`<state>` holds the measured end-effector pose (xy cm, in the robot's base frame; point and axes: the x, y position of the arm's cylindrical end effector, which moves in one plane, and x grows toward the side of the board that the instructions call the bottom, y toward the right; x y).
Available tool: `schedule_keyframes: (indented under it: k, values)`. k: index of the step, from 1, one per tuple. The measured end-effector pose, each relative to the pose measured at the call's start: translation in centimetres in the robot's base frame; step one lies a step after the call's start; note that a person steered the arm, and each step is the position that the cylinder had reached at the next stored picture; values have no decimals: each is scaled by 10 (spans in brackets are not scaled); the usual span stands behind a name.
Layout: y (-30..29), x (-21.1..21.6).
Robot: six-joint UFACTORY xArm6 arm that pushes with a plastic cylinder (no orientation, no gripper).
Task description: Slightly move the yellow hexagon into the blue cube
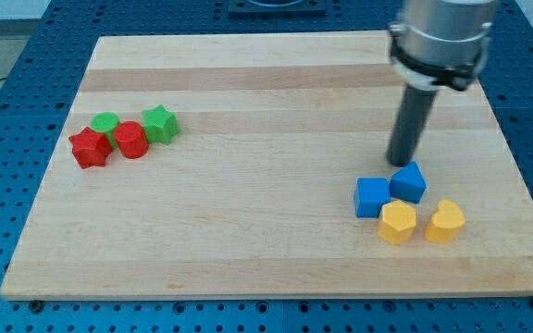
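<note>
The yellow hexagon (397, 222) lies at the view's lower right, touching the lower right edge of the blue cube (372, 196). A second blue block (408, 182), triangular, sits just to the cube's upper right. A yellow heart-like block (444, 222) lies to the right of the hexagon, a small gap between them. My tip (401, 163) stands just above the second blue block, up and to the right of the blue cube, and well above the yellow hexagon.
At the view's left is a cluster: a red star-like block (89, 148), a red cylinder-like block (130, 140), a green block (106, 124) and a green star (160, 124). The wooden board (248, 231) lies on a blue perforated table.
</note>
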<state>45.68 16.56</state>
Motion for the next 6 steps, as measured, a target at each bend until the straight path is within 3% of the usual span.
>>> schedule_keyframes:
  k: [1,2,3,4,6]
  values:
    - [59,1]
    - [96,73]
    - [74,134]
    - [-21,123]
    - [-39,121]
